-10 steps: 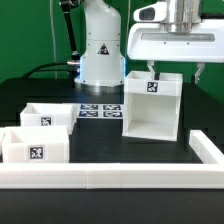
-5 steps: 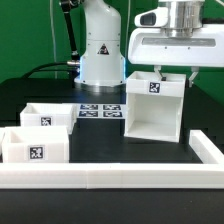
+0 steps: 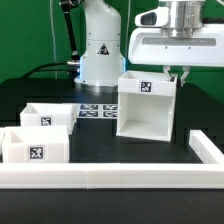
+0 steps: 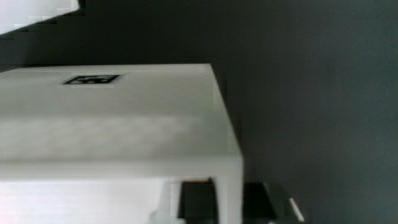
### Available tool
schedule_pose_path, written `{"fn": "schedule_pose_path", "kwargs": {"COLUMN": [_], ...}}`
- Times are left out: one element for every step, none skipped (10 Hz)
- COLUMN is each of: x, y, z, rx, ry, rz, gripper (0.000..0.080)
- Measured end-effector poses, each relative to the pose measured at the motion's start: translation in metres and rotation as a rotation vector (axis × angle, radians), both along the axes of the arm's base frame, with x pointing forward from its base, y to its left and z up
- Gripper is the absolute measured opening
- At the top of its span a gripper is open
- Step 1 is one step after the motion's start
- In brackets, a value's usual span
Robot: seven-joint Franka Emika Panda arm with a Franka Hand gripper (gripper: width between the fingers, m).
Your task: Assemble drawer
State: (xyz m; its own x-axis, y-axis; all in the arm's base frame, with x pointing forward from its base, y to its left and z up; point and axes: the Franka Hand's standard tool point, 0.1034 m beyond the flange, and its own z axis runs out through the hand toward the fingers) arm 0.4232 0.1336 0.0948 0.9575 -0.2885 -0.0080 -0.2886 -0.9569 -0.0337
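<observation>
Currently: I'm watching gripper [image 3: 177, 76] at upper right of frame, fingers [image 4: 199, 200] narrowly apart, clamping side wall of housing [image 3: 147, 108]; housing standing centre-right on table [image 3: 100, 140]; two trays [image 3: 33, 150] sitting lower left.

white tagged drawer housing [image 3: 147, 112] standing, open face fwd; rear tray [image 3: 47, 117], front tray [image 3: 32, 149] at ext. view's left.

Black table [image 3: 95, 145]; long white rail [image 3: 110, 178] along its front edge; behind, a green backdrop [image 3: 30, 30].
</observation>
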Motion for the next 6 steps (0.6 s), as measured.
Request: {"fn": "schedule_pose_path", "kwargs": {"x": [0.000,0.000,0.000,0.000,0.002,0.011], "y": [0.000,0.000,0.000,0.000,-0.001,-0.004], "z": [0.000,0.000,0.000,0.000,0.000,0.000], "rx": [0.000,0.000,0.000,0.000,0.001,0.004], "ry": [0.000,0.000,0.000,0.000,-0.001,-0.006], "rz": [0.001,0.002,0.004,0.005,0.017,0.037], "gripper": [0.0036,0.0036,0.0036,0.0036,0.0036,0.0037]}}
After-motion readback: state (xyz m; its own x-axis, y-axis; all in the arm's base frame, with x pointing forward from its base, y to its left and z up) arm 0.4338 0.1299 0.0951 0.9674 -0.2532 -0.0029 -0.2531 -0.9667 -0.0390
